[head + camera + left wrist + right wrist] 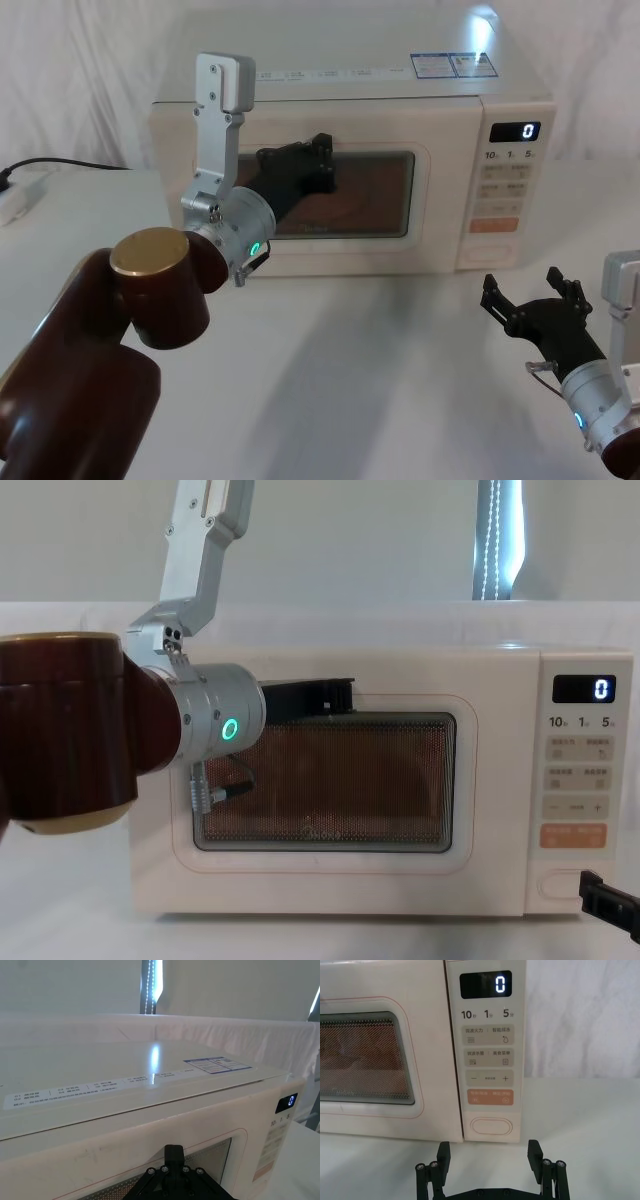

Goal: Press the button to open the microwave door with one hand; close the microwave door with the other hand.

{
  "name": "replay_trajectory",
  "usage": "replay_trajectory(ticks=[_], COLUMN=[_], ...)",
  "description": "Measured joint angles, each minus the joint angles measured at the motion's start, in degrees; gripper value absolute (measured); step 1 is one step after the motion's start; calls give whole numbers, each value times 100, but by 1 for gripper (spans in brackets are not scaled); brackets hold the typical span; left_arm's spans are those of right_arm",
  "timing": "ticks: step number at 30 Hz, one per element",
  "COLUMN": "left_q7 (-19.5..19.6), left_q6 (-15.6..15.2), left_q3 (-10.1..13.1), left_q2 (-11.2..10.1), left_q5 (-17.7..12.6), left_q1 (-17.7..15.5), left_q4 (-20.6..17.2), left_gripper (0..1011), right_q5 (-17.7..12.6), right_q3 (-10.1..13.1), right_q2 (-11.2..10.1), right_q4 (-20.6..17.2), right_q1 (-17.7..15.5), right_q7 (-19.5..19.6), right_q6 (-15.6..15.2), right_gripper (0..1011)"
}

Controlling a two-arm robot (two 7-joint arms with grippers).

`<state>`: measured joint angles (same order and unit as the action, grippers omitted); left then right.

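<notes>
- Bright, even light is filling the scene; a vertical light strip (494, 540) is glowing behind the microwave (300, 110).
- Glare is falling on the microwave top in the head view and streaking it in the left wrist view.
- Soft shadows are spreading across the table (350, 380) in front of the microwave.
- The display (485, 984) is reading sharply in the right wrist view.
- The near brown arm joint (160, 285) is appearing slightly soft.

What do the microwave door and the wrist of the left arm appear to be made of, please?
The microwave door looks like glossy cream-white plastic around a dark glass window with a fine metal mesh behind it. The left arm's wrist looks like brushed or satin silver metal, probably aluminium, judging by its soft sheen, with a glowing green ring.
</notes>
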<state>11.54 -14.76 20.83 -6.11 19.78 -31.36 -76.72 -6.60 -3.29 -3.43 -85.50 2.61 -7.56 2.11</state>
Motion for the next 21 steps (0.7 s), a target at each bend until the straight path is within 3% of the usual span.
replay_trajectory(ticks=[14, 21], left_q7=[-9, -88], left_q6=[-15, -158], left_q3=[-62, -127], left_q2=[85, 73], left_q5=[-40, -46], left_q1=[-18, 80], left_q4=[50, -209], left_gripper=[0, 0], right_q5=[0, 0], right_q3=[0, 0], right_q2=[0, 0], right_q4=[0, 1], right_q1=[0, 0], right_q7=[0, 0], right_q6=[0, 0], right_gripper=[1002, 1002])
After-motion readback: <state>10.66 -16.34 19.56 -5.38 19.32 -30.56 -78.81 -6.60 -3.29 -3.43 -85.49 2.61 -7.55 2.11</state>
